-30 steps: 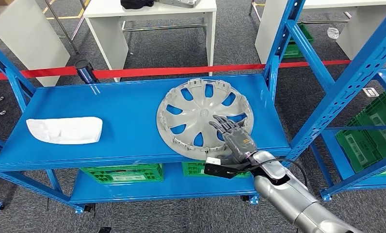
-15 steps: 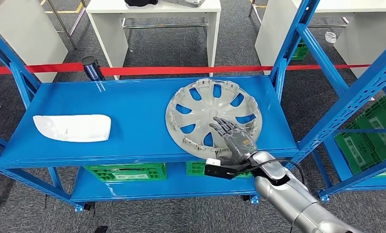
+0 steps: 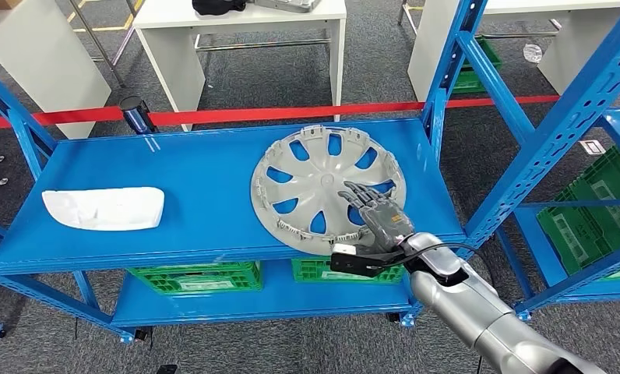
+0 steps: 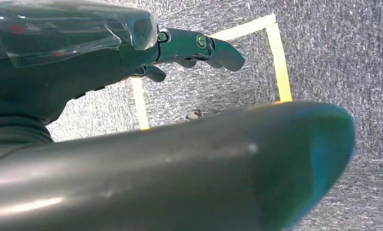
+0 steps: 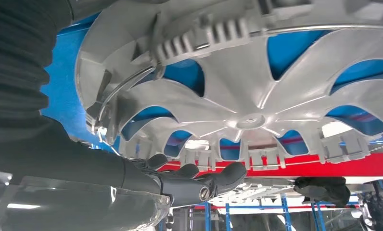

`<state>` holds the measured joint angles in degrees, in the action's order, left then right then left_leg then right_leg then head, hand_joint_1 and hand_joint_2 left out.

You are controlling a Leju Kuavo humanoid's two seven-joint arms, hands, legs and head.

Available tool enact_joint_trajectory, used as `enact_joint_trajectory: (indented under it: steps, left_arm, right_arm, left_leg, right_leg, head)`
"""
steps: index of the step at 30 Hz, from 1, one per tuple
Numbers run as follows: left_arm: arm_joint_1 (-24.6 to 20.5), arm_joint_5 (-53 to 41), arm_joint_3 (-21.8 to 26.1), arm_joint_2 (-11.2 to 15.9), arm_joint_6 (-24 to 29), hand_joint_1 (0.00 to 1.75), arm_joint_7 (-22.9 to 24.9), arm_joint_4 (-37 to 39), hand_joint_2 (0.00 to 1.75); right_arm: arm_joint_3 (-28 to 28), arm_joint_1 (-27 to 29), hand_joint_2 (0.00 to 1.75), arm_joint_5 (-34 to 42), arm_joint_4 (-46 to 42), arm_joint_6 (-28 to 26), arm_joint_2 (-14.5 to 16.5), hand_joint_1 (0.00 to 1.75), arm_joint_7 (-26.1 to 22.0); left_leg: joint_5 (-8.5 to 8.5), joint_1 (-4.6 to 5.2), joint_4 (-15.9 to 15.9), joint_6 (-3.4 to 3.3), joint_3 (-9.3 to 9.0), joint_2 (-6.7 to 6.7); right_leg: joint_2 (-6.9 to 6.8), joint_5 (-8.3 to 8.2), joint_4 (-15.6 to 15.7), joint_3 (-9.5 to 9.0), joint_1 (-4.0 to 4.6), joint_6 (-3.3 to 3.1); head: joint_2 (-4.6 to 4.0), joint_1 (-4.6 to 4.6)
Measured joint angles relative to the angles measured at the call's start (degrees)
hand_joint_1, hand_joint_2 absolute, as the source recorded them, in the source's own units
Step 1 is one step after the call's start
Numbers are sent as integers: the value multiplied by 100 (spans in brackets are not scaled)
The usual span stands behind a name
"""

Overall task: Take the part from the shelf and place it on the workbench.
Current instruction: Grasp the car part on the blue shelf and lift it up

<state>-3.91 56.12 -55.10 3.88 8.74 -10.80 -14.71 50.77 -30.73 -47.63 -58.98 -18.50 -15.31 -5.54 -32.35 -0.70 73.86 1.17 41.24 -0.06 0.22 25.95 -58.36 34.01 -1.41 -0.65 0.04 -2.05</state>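
Currently the hubcap lies flat on the right half of the blue shelf, inner side up, with its near rim at the shelf's near edge. It is grey plastic with spokes and cutouts through which the blue surface shows; the right wrist view shows clips around its rim.

The right robot hand is over the near right part of the hubcap, fingers extended and slightly spread toward the hub. Whether the fingers touch the plastic cannot be told. The hand holds nothing. In the right wrist view the dark fingers lie just beside the hubcap's rim.

The left robot hand hangs above grey carpet marked with yellow tape lines; its fingers are open and only slightly bent.

A white moulded part lies on the left side of the same shelf, well apart from the hubcap. Green crates stand on the lower shelf level. A red barrier strip runs across behind the shelf, and white tables stand farther back.
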Motion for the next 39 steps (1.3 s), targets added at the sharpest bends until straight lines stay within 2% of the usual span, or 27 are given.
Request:
enact_joint_trajectory:
  steps: [1, 3, 5, 7, 9, 11, 13, 14, 15, 16, 18, 19, 20, 21, 24, 25, 26, 29, 30, 31, 32, 33, 35, 36, 39]
  left_arm:
    - [1, 3, 1, -2, -1, 0, -1, 0, 0]
    - [-1, 3, 6, -3, -1, 0, -3, 0, 0]
    - [-6, 3, 14, -4, 0, 0, -9, 0, 0]
    - [-8, 3, 20, -5, 2, 0, -13, 0, 0]
    - [-10, 2, 21, -9, 2, 0, -13, -1, 0]
    - [-17, -6, 21, -15, -1, 0, -11, -2, 0]
    - [-21, -20, 21, -20, -6, 0, -4, -2, 0]
    - [-20, -27, 20, -21, -13, 0, 0, -2, 0]
    - [-21, -34, 19, -21, -28, 0, 4, -2, 0]
    - [-24, -41, 18, -21, -50, 0, 5, -2, 0]
    - [-39, -57, 16, -21, -106, 0, 6, -2, 0]
    - [-53, -68, 16, -19, -127, 0, 6, -2, 0]
    - [-68, -79, 16, -14, -142, 0, 7, -2, 0]
    - [-79, -89, 16, -9, -152, 0, 9, -2, 0]
    - [-93, -102, 15, 2, -157, 0, 20, -2, 0]
    - [-95, -105, 15, 4, -158, 0, 23, -2, 0]
    - [-99, -108, 15, 6, -159, 0, 25, -2, 0]
    - [-102, -114, 15, 11, -162, 0, 26, -2, 0]
    - [-100, -115, 15, 13, -165, 0, 26, -2, 0]
    - [-98, -117, 15, 15, -172, 0, 27, -2, 0]
    - [-99, -119, 15, 18, -179, 0, 27, -2, 0]
    - [-100, -120, 15, 23, -185, 0, 28, -2, 0]
    - [-107, -120, 16, 39, -189, 0, 28, -2, 0]
    - [-108, -120, 17, 46, -189, 0, 28, -2, 0]
    - [-100, -118, 20, 60, -189, 0, 28, -1, 0]
  right_arm:
    - [7, -4, 175, 22, 2, -10, 8, 0, 5]
    - [13, -21, 175, 54, 2, -27, 25, 0, 13]
    - [15, -52, 175, 68, 1, -38, 36, 0, 18]
    - [17, -69, 175, 83, 0, -64, 42, 0, 29]
    - [-4, -68, 175, 118, -10, -127, 46, 0, 58]
    - [-66, -65, 175, 156, -26, -208, 48, 0, 95]
    - [-136, -34, 175, 162, -48, -253, 44, 0, 121]
    - [-166, -9, 175, 152, -59, -258, 40, 0, 127]
    - [-193, 11, 175, 139, -67, -258, 38, 0, 132]
    - [-217, 21, 175, 123, -71, -256, 36, 0, 132]
    - [-255, 9, 175, 93, -74, -254, 34, 0, 131]
    - [-270, -4, 175, 84, -75, -255, 33, 0, 127]
    - [-285, -12, 175, 78, -77, -257, 32, 0, 117]
    - [-299, -17, 175, 78, -79, -261, 31, 0, 106]
    - [-333, -30, 175, 131, -94, -259, 27, 0, 79]
    - [-341, -41, 175, 158, -103, -254, 27, 0, 74]
    - [-348, -53, 175, 183, -112, -248, 27, 0, 70]
    - [-347, -64, 175, 284, -122, -163, 31, 0, 33]
    - [-344, -59, 175, 344, -132, -102, 28, 0, 9]
    - [-341, -55, 175, 407, -155, -30, 22, 0, -13]
    - [-339, -54, 175, 459, -189, 38, 17, 0, -30]
    - [-337, -57, 175, 503, -234, 103, 11, 0, -43]
    - [-331, -78, 175, 556, -314, 212, -8, 0, -57]
    - [-323, -90, 175, 570, -341, 257, -20, 0, -62]
    - [-271, -109, 175, 581, -402, 375, -79, 0, -78]
  left_leg:
    - [126, -1, -145, -9, -65, 0]
    - [489, 5, -891, -55, -431, -3]
    - [651, 34, -1477, -103, -721, -5]
    - [641, 70, -1598, -141, -766, -6]
    - [692, 59, -1662, -217, -798, -3]
    - [753, 43, -1738, -294, -834, 3]
    - [766, 60, -1743, -323, -820, 1]
    - [766, 66, -1742, -326, -814, -1]
    - [766, 69, -1738, -325, -811, -3]
    - [765, 69, -1732, -323, -810, -5]
    - [751, 66, -1705, -304, -808, -9]
    - [735, 79, -1675, -279, -792, -11]
    - [721, 89, -1649, -252, -773, -12]
    - [713, 98, -1629, -224, -753, -12]
    - [690, 83, -1593, -150, -714, -8]
    - [625, 70, -1507, -119, -670, -6]
    - [506, 55, -1313, -83, -579, -4]
    - [12, 9, -209, -4, -59, -2]
    - [-37, 1, 23, 5, 56, -1]
    - [32, -3, 12, 5, 56, -1]
    - [184, -4, -211, -5, -50, -1]
    - [395, -3, -615, -26, -254, -2]
    - [631, 18, -1340, -73, -636, -5]
    - [667, 35, -1540, -96, -743, -7]
    - [683, 57, -1638, -174, -782, -8]
  right_leg:
    - [3, 0, 0, -6, 1, 1]
    - [12, 1, 0, -20, 4, 5]
    - [17, -6, -2, -4, 27, 23]
    - [16, -22, 8, 20, 33, 72]
    - [10, 2, -24, 53, 25, 126]
    - [4, 192, -383, 232, 28, 116]
    - [3, 491, -1129, 584, 25, 78]
    - [2, 586, -1453, 739, 23, 82]
    - [2, 600, -1597, 811, 21, 106]
    - [0, 529, -1518, 778, 17, 146]
    - [-9, 226, -808, 438, 6, 230]
    - [-14, 100, -431, 253, 9, 233]
    - [-17, 19, -166, 126, 14, 213]
    - [-19, -13, -35, 67, 26, 175]
    - [-8, -36, 0, 64, 21, 76]
    - [-6, -44, 5, 61, 6, 48]
    - [-4, -50, 11, 58, -11, 21]
    - [-3, -48, 11, 62, -3, -11]
    - [-4, -47, 11, 62, 0, -11]
    - [-2, -47, 10, 61, 1, -10]
    - [2, -47, 10, 57, 1, -9]
    - [7, -46, 10, 49, 1, -7]
    - [17, -51, 10, 50, 20, 7]
    - [19, -57, 9, 59, 29, 24]
    - [16, -78, 23, 89, 22, 111]
  head:
    - [0, 0]
    - [0, 1]
    - [0, 3]
    - [0, 4]
    - [0, 7]
    - [0, 18]
    - [0, 26]
    - [0, 27]
    - [0, 28]
    - [0, 29]
    - [0, 31]
    - [0, 31]
    - [0, 29]
    - [0, 27]
    - [0, 26]
    - [0, 19]
    - [0, 12]
    - [0, 0]
    - [0, 0]
    - [0, 1]
    - [0, 0]
    - [0, 0]
    - [0, 3]
    - [0, 4]
    - [0, 4]
